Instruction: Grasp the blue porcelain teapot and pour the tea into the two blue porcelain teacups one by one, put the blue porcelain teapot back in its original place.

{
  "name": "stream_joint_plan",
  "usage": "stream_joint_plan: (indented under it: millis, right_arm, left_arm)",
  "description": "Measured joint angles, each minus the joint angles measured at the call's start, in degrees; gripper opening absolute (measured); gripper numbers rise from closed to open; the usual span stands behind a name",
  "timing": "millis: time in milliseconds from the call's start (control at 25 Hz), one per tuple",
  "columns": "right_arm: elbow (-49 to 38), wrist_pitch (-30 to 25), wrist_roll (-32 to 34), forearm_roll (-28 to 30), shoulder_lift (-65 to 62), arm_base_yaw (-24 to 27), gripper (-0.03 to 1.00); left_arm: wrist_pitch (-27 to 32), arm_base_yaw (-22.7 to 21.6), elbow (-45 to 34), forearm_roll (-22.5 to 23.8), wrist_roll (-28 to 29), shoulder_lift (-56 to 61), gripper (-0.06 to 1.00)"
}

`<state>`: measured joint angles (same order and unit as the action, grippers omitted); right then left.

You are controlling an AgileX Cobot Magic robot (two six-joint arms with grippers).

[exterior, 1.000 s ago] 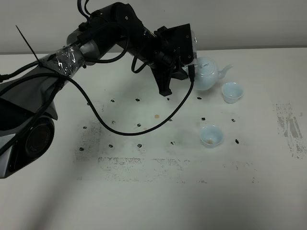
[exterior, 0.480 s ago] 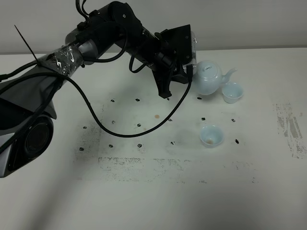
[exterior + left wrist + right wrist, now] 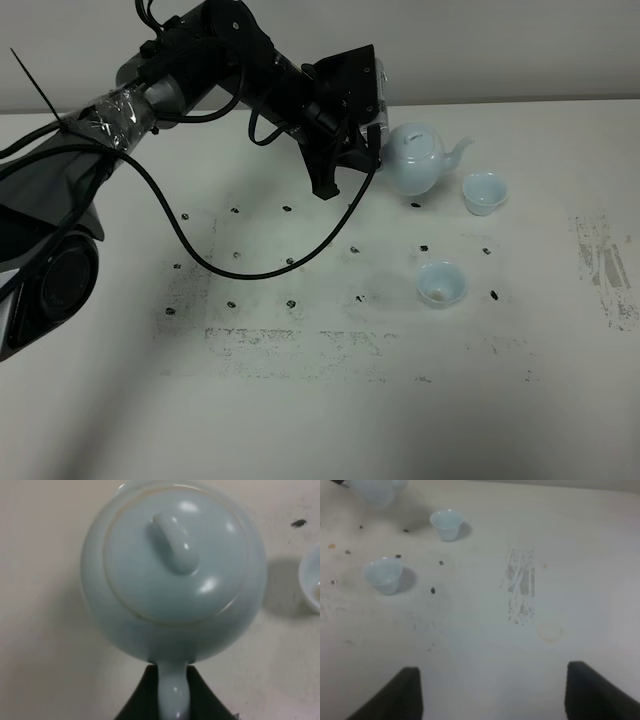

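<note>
teapot (image 3: pixel 413 160) lidded, in left tool (image 3: pixel 173 695) | far teacup (image 3: pixel 483 192), near teacup (image 3: pixel 440 284): contents unclear

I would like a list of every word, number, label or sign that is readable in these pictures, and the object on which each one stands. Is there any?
None: no readable text shows in any view.
The blue porcelain teapot, the teacup beside it and the other teacup carry plain glaze only.
The dark specks and scuffs on the table are marks, not letters.
The left arm shows no legible label.
</note>
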<state>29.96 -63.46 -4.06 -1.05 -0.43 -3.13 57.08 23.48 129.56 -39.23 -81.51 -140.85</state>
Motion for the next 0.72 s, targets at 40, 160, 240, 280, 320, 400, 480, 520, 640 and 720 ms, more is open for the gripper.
stream_joint_plan:
  millis: [40, 160, 240, 280, 320, 400, 480, 520, 640, 720]
  right_arm:
    - [0.00, 0.00, 0.00, 0.00, 0.00, 0.00, 0.58]
    - [0.00, 0.00, 0.00, 0.00, 0.00, 0.00, 0.58]
    - [0.00, 0.00, 0.00, 0.00, 0.00, 0.00, 0.58]
    - [0.00, 0.00, 0.00, 0.00, 0.00, 0.00, 0.58]
    - [0.00, 0.00, 0.00, 0.00, 0.00, 0.00, 0.58]
    - [0.00, 0.00, 0.00, 0.00, 0.00, 0.00, 0.58]
    - [0.00, 0.00, 0.00, 0.00, 0.00, 0.00, 0.58]
    - [0.00, 0.00, 0.00, 0.00, 0.00, 0.00, 0.58]
    - [0.00, 0.00, 0.00, 0.00, 0.00, 0.00, 0.58]
    - [0.00, 0.00, 0.00, 0.00, 0.00, 0.00, 0.58]
  left_arm:
    - [0.00, -0.23, 0.00, 0.00, 0.00, 0.00, 0.00]
    - [-0.20, -0.34, 0.00, -0.05, 0.00, 0.00, 0.00]
    - [-0.57, -0.38, 0.00, -0.05, 0.00, 0.00, 0.00]
    - [-0.71, -0.38, 0.00, -0.11, 0.00, 0.00, 0.00]
    - [-0.89, -0.38, 0.00, -0.23, 0.00, 0.00, 0.00]
    - [-1.02, -0.38, 0.00, -0.41, 0.00, 0.00, 0.00]
    - [-1.05, -0.44, 0.00, -0.40, 0.00, 0.00, 0.00]
    - [-1.05, -0.51, 0.00, -0.40, 0.00, 0.00, 0.00]
    - [-1.05, -0.78, 0.02, -0.47, 0.00, 0.00, 0.00]
    - [-1.09, -0.98, 0.02, -0.47, 0.00, 0.00, 0.00]
